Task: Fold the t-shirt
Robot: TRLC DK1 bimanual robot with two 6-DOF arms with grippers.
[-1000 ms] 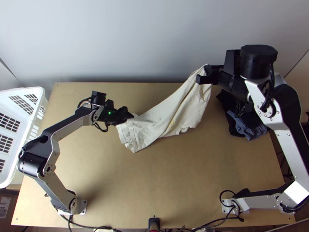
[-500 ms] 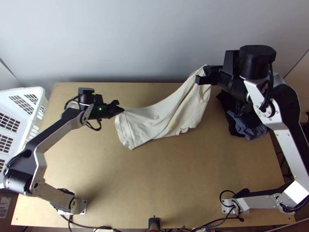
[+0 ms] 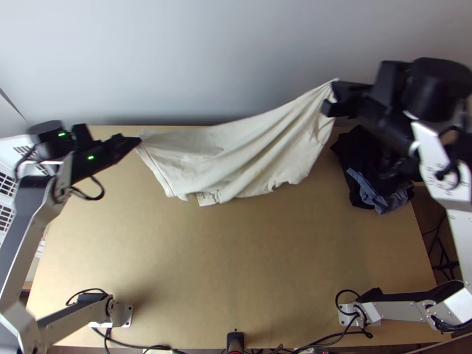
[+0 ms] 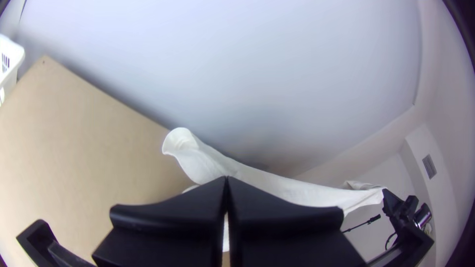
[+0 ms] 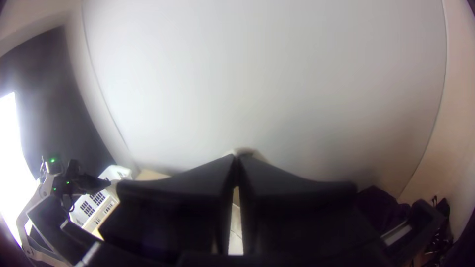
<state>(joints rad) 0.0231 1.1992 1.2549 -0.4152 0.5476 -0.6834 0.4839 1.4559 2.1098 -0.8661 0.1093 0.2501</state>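
The cream t-shirt (image 3: 236,154) hangs stretched between the two grippers in the top view, its lower edge drooping in loose folds. At its left corner is my left gripper (image 3: 137,140), shut on the cloth. High at the right, my right gripper (image 3: 330,97) is shut on the opposite upper corner. In the left wrist view the fingers of my left gripper (image 4: 226,185) meet, with the t-shirt (image 4: 277,185) running off beyond them. A bit of the t-shirt (image 5: 245,151) shows at the tips of my right gripper (image 5: 236,163), whose fingers are pressed together.
Dark and blue-grey cloths (image 3: 377,189) lie heaped at the table's right rear, beneath the right arm. A white plastic basket (image 3: 7,186) stands at the far left, partly behind the left arm. Bare wooden tabletop (image 3: 236,265) stretches across the near half.
My left gripper has moved left and toward the back, drawing the t-shirt's end along. My right gripper has risen a little with its corner, and the cloth is more stretched out.
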